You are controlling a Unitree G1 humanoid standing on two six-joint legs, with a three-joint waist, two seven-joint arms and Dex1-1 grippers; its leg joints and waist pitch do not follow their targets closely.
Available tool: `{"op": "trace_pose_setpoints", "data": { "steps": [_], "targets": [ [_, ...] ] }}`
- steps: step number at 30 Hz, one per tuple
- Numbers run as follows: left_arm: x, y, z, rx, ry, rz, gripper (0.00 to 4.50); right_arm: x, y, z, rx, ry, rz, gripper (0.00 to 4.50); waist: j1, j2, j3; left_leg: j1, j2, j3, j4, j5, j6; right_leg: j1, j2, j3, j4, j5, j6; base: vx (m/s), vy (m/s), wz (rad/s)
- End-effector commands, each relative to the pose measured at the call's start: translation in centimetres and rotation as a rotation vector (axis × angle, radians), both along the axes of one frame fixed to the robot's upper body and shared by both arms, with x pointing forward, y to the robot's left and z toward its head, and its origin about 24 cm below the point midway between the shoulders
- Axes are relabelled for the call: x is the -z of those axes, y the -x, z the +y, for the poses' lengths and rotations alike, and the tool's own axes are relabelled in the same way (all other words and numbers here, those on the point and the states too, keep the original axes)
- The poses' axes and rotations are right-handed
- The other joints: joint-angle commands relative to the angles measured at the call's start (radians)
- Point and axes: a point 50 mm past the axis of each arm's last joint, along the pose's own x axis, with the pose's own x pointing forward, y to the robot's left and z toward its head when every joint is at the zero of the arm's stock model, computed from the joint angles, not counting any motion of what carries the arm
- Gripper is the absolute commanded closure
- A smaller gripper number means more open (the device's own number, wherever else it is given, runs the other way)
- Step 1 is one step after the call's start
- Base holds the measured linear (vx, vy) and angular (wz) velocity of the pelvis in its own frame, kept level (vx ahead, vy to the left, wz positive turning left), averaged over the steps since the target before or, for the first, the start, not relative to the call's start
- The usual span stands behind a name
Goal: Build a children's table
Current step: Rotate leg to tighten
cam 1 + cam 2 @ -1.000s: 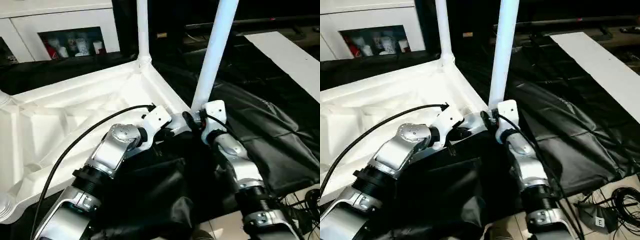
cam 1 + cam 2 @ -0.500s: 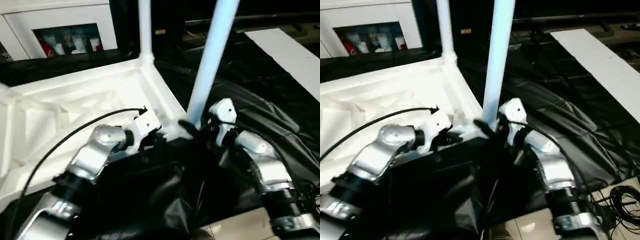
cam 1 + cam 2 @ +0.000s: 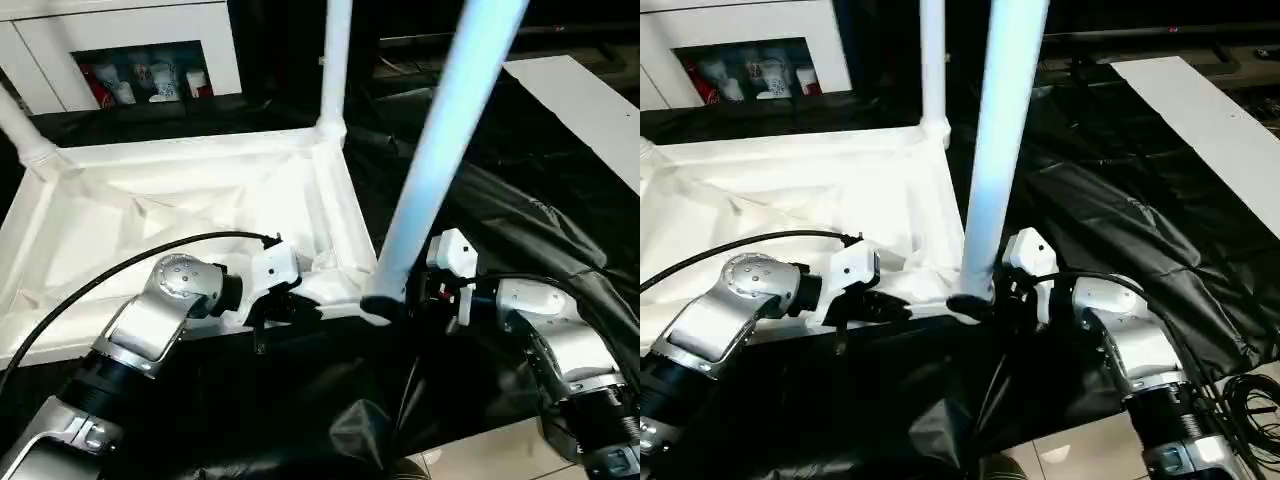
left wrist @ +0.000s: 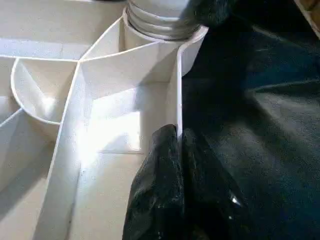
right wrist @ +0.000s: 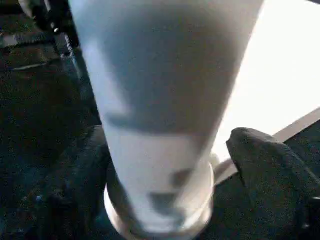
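Note:
The white tabletop (image 3: 200, 150) lies upside down, ribbed underside up. Three white legs stand in its corner sockets: the near right leg (image 3: 440, 160), a far leg (image 3: 335, 60) and one at the far left (image 3: 25, 130). My left gripper (image 4: 176, 137) is shut on the thin rim wall (image 4: 177, 90) of the tabletop, close to the near right socket (image 4: 160, 20). My right gripper (image 5: 170, 190) is open at the foot of the near right leg, one finger on each side, and a gap shows between the leg and one finger (image 5: 270, 170).
A crumpled black sheet (image 3: 520, 220) lies under and around the tabletop. A white cabinet (image 3: 130, 50) with small items behind glass stands at the back left. A white board (image 3: 1210, 120) lies at the right, and cables (image 3: 1250, 400) trail at the lower right.
The camera has shifted. My right gripper has opened off the foot of the near right leg and its wrist has drawn back to the right. The left gripper keeps its hold on the rim.

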Motion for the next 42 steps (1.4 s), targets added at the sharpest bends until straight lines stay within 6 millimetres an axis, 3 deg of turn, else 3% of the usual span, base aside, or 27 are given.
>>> {"op": "trace_pose_setpoints", "data": {
  "steps": [1,10,20,27,31,33,36,38,41,42],
  "targets": [
    [0.7,0.7,-0.1,0.044,-0.007,0.051,4.5,-0.2,0.2,0.2,-0.031,0.006,-0.006,0.93,0.003,-0.007,-0.059,0.004,0.031,0.001,-0.05,-0.025,0.145,0.067,-0.064,0.046,-0.049,0.012,-0.297,0.0,0.0,0.0],
    [0.8,1.0,0.2,0.047,-0.013,0.061,4.5,0.4,0.6,0.3,-0.06,0.032,0.01,1.7,0.004,-0.008,-0.057,0.001,0.031,0.0,-0.048,0.002,0.163,0.068,-0.064,0.044,-0.046,0.052,-0.302,0.0,0.0,0.0],
    [1.1,0.8,-0.2,0.025,0.003,0.068,4.5,0.7,-0.1,0.9,0.032,-0.062,0.005,1.86,0.001,-0.01,-0.058,0.002,0.031,0.002,-0.048,-0.012,0.153,0.065,-0.066,0.045,-0.047,0.015,-0.299,0.0,0.0,0.0],
    [2.4,-1.0,-2.1,-0.195,0.012,0.031,4.5,2.3,-2.6,1.8,0.455,-0.14,0.011,1.87,-0.008,-0.013,-0.048,0.003,0.025,-0.001,-0.057,-0.115,0.051,0.06,-0.065,0.046,-0.07,-0.209,-0.241,0.0,0.0,0.0],
    [3.3,-2.0,-3.6,-0.337,0.012,0.047,4.5,2.9,-3.7,3.6,0.669,-0.152,0.031,1.87,-0.012,-0.01,-0.043,0.007,0.021,-0.003,-0.062,-0.156,0.023,0.054,-0.064,0.049,-0.081,-0.313,-0.198,0.0,0.0,0.0],
    [3.7,-2.6,-4.4,-0.402,-0.01,0.031,4.5,3.2,-4.0,4.9,0.745,-0.133,0.035,1.87,-0.011,-0.011,-0.042,0.011,0.02,-0.003,-0.064,-0.17,0.024,0.049,-0.065,0.049,-0.089,-0.348,-0.182,0.0,0.0,0.0],
    [4.0,-3.1,-5.0,-0.432,-0.05,-0.004,4.5,3.0,-4.0,6.8,0.746,-0.139,0.014,1.87,-0.01,-0.013,-0.044,0.006,0.02,-0.005,-0.065,-0.159,0.026,0.051,-0.063,0.049,-0.086,-0.319,-0.167,0.0,0.0,0.0],
    [3.9,-3.2,-5.1,-0.418,-0.058,-0.018,4.5,2.6,-4.0,7.2,0.717,-0.175,-0.002,1.87,-0.005,-0.004,-0.042,0.008,0.021,-0.005,-0.067,-0.18,0.034,0.049,-0.065,0.05,-0.088,-0.322,-0.162,0.0,0.0,0.0],
    [3.5,-2.9,-5.3,-0.348,-0.055,-0.032,4.5,1.3,-3.5,7.2,0.652,-0.304,-0.008,1.87,-0.002,-0.006,-0.042,0.01,0.023,-0.004,-0.069,-0.2,0.043,0.047,-0.064,0.051,-0.091,-0.32,-0.158,0.0,0.0,0.0],
    [3.4,-2.7,-5.2,-0.328,-0.053,-0.032,4.5,1.0,-3.5,7.0,0.643,-0.324,-0.018,1.52,-0.002,-0.006,-0.045,0.009,0.024,-0.004,-0.068,-0.189,0.045,0.049,-0.065,0.051,-0.088,-0.304,-0.161,0.0,0.0,0.0]
  ]
}}
